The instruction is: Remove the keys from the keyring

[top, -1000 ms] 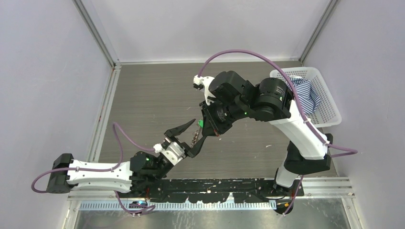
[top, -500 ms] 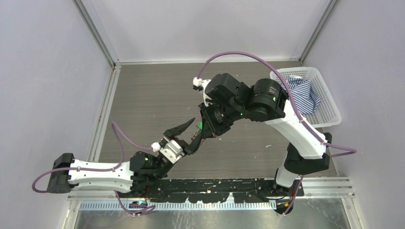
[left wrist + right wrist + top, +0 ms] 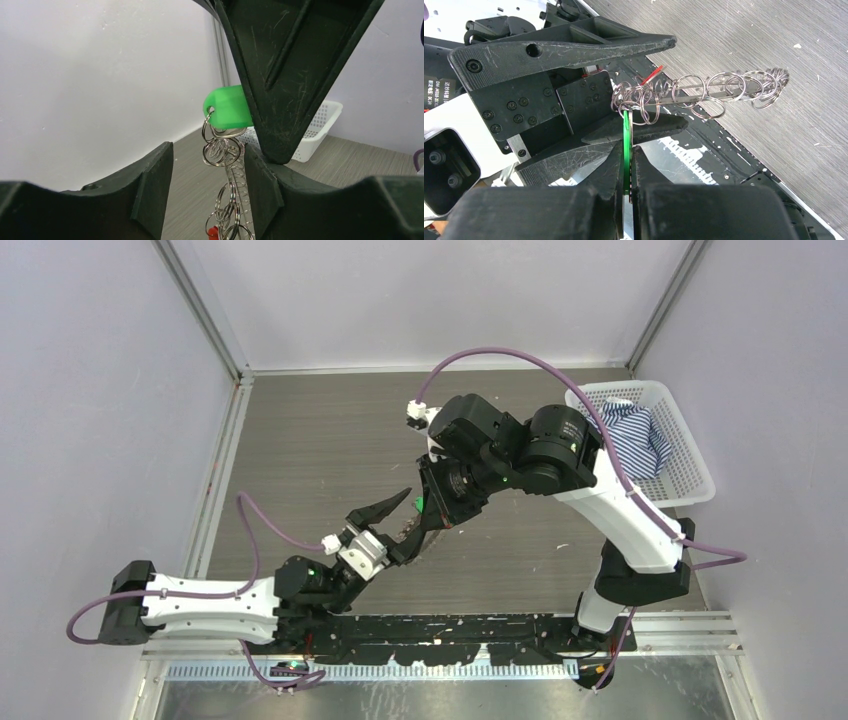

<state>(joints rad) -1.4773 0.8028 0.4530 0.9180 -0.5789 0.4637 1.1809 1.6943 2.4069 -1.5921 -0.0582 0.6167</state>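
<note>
My right gripper (image 3: pixel 626 149) is shut on the bright green head of one of the keys (image 3: pixel 626 131), seen edge-on between its pads. The same green head (image 3: pixel 227 107) shows in the left wrist view. From it hangs the keyring (image 3: pixel 220 147), a bunch of silvery wire rings, with a thin wire coil (image 3: pixel 239 175) and more linked rings below. In the right wrist view this silvery bundle (image 3: pixel 704 90) stretches away over the table. My left gripper (image 3: pixel 206 152) is open, one finger on each side of the hanging rings, its right pad close to the coil. Both grippers meet at mid-table (image 3: pixel 420 512).
A white mesh basket (image 3: pixel 690 455) holding a blue-striped cloth (image 3: pixel 640 435) stands at the right wall. A small red piece (image 3: pixel 212 232) hangs low on the ring bundle. The black mounting rail (image 3: pixel 450 630) runs along the near edge.
My left gripper's jaws have narrowed a little around the hanging rings. The right arm has shifted slightly, still gripping the green key head.
</note>
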